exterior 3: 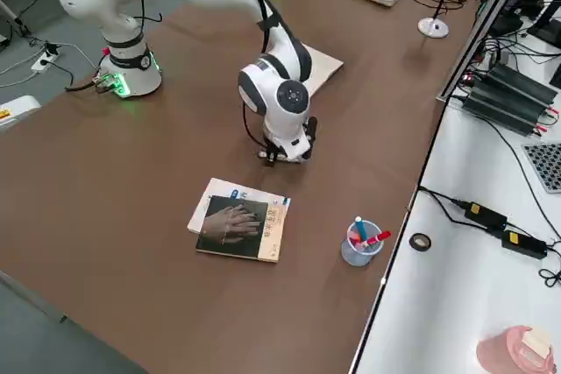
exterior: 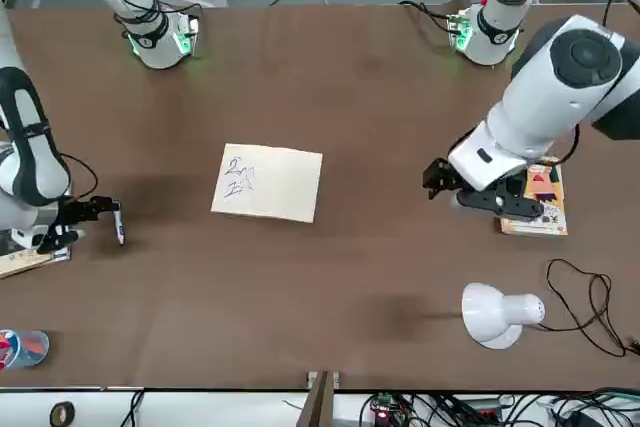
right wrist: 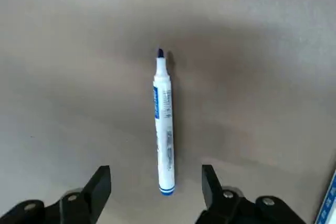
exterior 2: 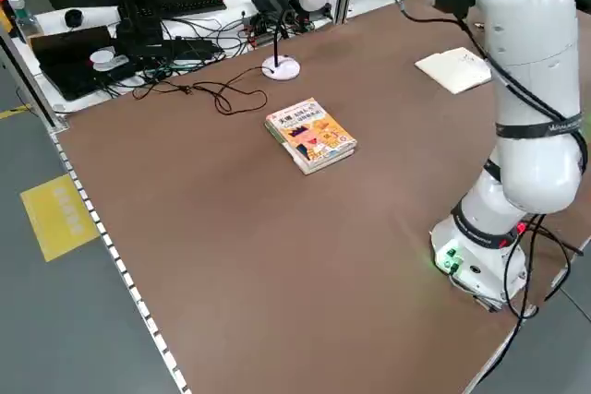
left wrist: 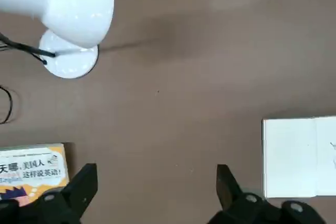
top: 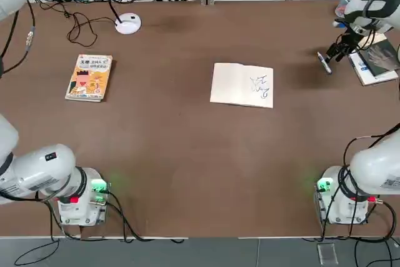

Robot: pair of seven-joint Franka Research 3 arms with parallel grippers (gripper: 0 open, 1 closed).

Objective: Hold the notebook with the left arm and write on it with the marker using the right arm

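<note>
Nearest the camera, the right gripper's spread jaws (right wrist: 156, 179) hang above an uncapped marker (right wrist: 164, 129) on the table, apart from the open notebook (top: 242, 85). The left gripper (left wrist: 157, 179), also wide, hovers off it. Marks exist; either retrieving or releasing the pen, next needs steady alignment.

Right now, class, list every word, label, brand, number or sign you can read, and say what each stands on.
"天哪,美国人" and "这样说英语": orange-cover English-learning book

Too small or blurred to read:
the book's remaining cover print
print on the marker's barrel
handwriting in the open notebook
</note>
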